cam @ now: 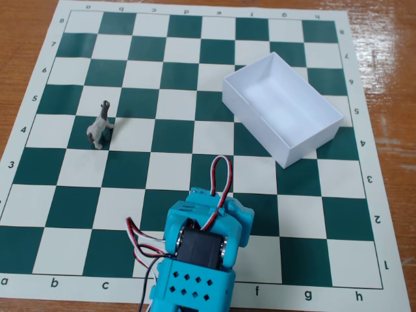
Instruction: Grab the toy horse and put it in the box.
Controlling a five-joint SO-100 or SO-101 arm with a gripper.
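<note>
Fixed view, looking down at an angle. Item: green-and-cream chessboard mat (65, 208) printed with letters and numbers along its edges, laid flat on a brown wooden table (390, 39). Item: tiny plastic toy horse (99, 127), grey-white body with darker head and mane, standing upright on the left part of the mat, at a dark square's edge beside row 4, head raised toward the top of the picture; nothing touches it. Item: white rectangular shallow cardboard box (250, 104), thin-walled, lidless, interior bare, set at an angle on the right part of the mat, well apart from the horse. Item: turquoise plastic robot arm (198, 260) with a black servo body and red, white and black wires looping above it, rising from the bottom centre, between horse and box and touching neither. Gripper: fingertips hidden beneath the arm's housing; whether the jaws are parted or closed cannot be told
</note>
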